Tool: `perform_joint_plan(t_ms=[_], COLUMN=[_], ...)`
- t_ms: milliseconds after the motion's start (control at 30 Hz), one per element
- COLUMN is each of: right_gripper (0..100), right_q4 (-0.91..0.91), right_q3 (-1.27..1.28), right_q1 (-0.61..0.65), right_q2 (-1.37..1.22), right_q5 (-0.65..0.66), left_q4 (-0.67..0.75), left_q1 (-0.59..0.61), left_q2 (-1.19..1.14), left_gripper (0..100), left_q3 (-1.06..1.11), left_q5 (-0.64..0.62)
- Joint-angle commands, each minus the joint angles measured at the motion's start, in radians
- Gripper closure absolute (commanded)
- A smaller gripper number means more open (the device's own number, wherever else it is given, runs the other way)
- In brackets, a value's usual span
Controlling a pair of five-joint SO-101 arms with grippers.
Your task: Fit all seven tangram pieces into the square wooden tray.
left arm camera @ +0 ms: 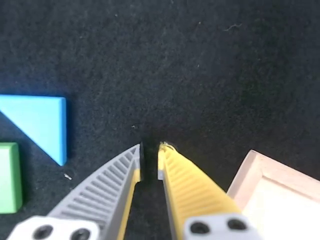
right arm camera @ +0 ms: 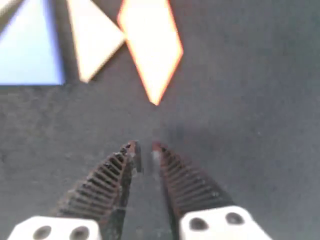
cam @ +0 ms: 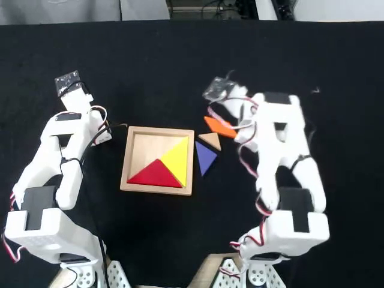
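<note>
Right fingers (right arm camera: 132, 152), clenched empty, hover near the orange parallelogram (right arm camera: 150, 45), likely my next pick. Left fingers (left arm camera: 140, 157) hang clenched, empty, beside the tray (left arm camera: 255, 165).

I saw the square wooden tray (cam: 157, 189) lying flat on the table (cam: 150, 72), with a red triangle (cam: 155, 174) and a yellow triangle (cam: 175, 157) seated inside, their edges touching. Just off its right rim lay a blue triangle (cam: 204, 157), a small tan triangle (cam: 210, 141) and an orange parallelogram (cam: 218, 126). A light-blue triangle (left arm camera: 37, 121) and a green piece (left arm camera: 9, 177) lay close together outside the tray.
</note>
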State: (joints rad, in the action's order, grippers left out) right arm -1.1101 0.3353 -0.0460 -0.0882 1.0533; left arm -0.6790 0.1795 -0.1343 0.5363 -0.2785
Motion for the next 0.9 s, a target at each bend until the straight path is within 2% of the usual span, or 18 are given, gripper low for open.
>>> perform_joint_plan(t_ms=[0,133,400,567,733,867], right_gripper=[79.7,81.9,81.9,81.5,73.1,73.0], right_q4=[0.032,0.032,0.032,0.034,0.032,0.032], right_q3=[0.004,0.01,0.008,-0.03,-0.094,-0.133], right_q1=[0.06,0.123,0.153,0.153,0.158,0.153], right_q2=[0.07,0.067,0.064,0.002,-0.12,-0.162], right_q5=[0.031,0.152,0.216,0.224,0.222,0.222], left_q4=[0.015,0.015,0.015,0.015,0.015,0.015], left_q1=[-0.01,-0.01,-0.01,-0.01,-0.01,-0.01], left_q2=[0.048,0.048,0.048,0.048,0.048,0.048], left_gripper=[92,92,92,92,92,92], left_q3=[-0.005,-0.005,-0.007,-0.007,-0.007,-0.007], left_q5=[0.012,0.012,0.012,0.012,0.012,0.012])
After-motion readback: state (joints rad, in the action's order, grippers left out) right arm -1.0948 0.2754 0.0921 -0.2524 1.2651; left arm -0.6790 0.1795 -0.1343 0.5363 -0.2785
